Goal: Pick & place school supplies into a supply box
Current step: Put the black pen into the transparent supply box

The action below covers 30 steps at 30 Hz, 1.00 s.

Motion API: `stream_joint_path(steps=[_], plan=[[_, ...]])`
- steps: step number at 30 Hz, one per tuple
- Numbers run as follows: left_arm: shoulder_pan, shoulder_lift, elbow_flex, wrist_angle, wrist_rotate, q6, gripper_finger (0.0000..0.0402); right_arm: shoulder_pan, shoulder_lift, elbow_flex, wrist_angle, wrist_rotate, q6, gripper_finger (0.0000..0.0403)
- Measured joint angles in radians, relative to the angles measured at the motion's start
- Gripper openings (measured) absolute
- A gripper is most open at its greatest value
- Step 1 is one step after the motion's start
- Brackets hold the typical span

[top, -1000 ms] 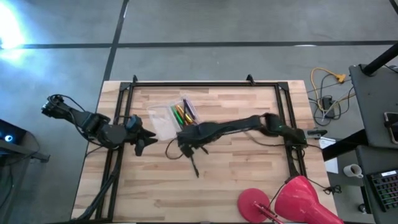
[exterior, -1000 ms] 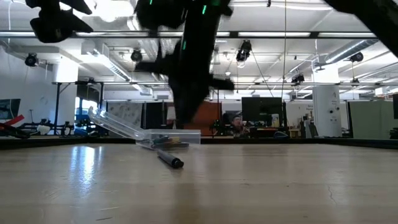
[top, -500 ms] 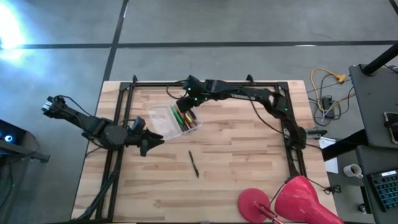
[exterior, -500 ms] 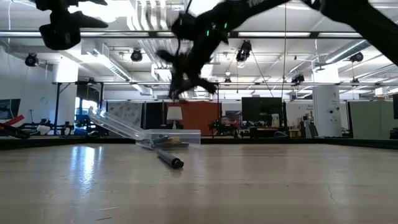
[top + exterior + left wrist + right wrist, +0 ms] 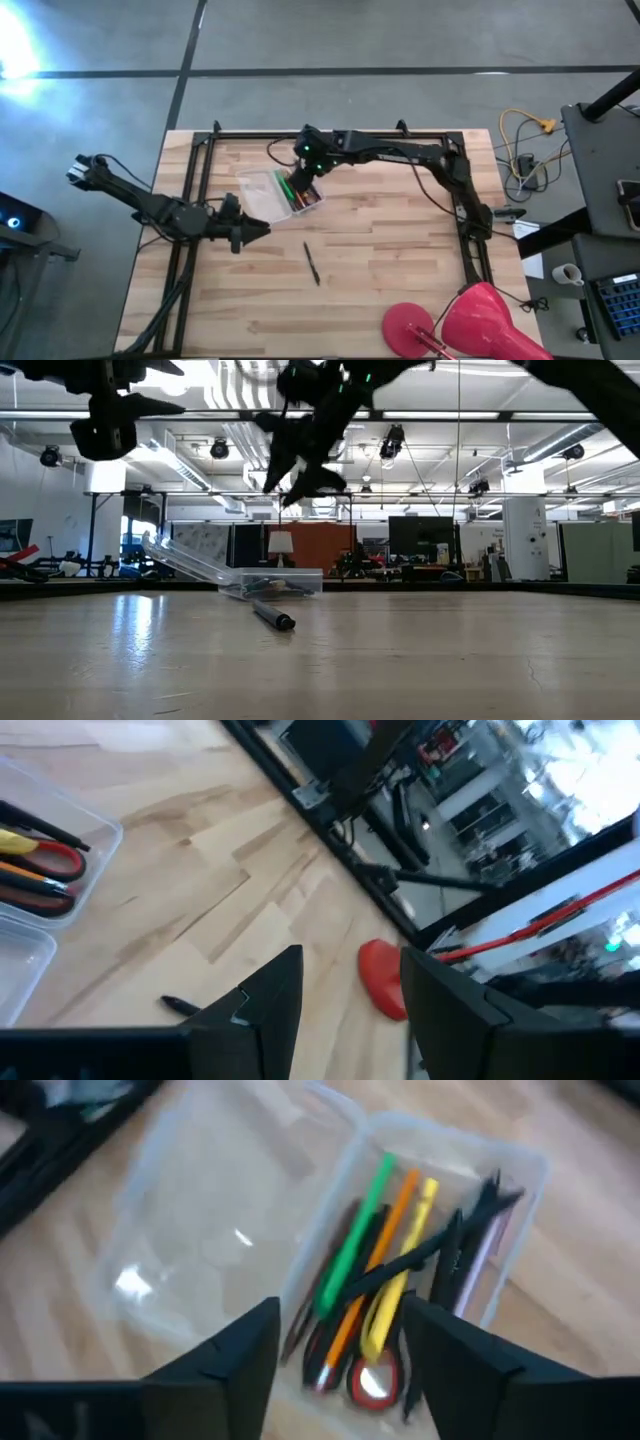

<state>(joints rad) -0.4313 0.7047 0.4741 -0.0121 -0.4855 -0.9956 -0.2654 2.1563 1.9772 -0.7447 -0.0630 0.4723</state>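
The clear supply box (image 5: pixel 281 193) lies open at the table's far middle, its lid half (image 5: pixel 200 1210) slanting up beside the tray half. In the tray lie green, orange, yellow and black pens (image 5: pixel 385 1270) and red-handled scissors (image 5: pixel 372 1385). One black pen (image 5: pixel 312 263) lies alone on the wood, nearer the front; it also shows in the low view (image 5: pixel 272 617). My right gripper (image 5: pixel 304 172) hangs open and empty above the tray (image 5: pixel 340 1308). My left gripper (image 5: pixel 257 231) is open and empty just left of the table's middle, above bare wood (image 5: pixel 350 960).
A red dome lamp (image 5: pixel 468 322) stands at the near right corner; its base shows in the left wrist view (image 5: pixel 380 978). A black metal frame (image 5: pixel 330 134) runs along the far, left and right sides. Bare wood lies around the lone pen.
My right gripper has gone from the table's middle, beside the lone black pen, up and toward the far edge, and now hangs over the box. The black pen has stayed on the table. My left gripper has moved a little toward the table's right.
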Motion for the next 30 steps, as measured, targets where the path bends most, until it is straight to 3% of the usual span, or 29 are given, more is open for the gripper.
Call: stream_joint_path(steps=[5,9,15,20,25,30], plan=[[0.0,0.095,0.0,0.042,0.02,0.092,0.0152,0.09,-0.093,-0.003,-0.128,0.196,-0.224,0.0243],[0.001,0.203,0.011,0.046,0.1,0.317,0.0152,0.173,-0.176,-0.003,-0.199,0.303,-0.261,0.0261],[0.045,0.39,0.102,0.027,0.243,0.757,0.0152,0.255,-0.26,-0.031,-0.367,0.374,-0.128,0.0274],[0.197,0.497,0.225,0.004,0.482,1.035,0.0152,0.302,-0.335,-0.088,-0.478,0.413,0.037,0.0279],[0.307,0.642,0.39,-0.219,0.624,1.269,0.0152,0.353,-0.371,-0.153,-0.493,0.425,0.139,0.0285],[0.3,0.832,0.562,-0.4,0.675,1.527,0.0152,0.377,-0.386,-0.169,-0.54,0.433,0.189,0.0288]])
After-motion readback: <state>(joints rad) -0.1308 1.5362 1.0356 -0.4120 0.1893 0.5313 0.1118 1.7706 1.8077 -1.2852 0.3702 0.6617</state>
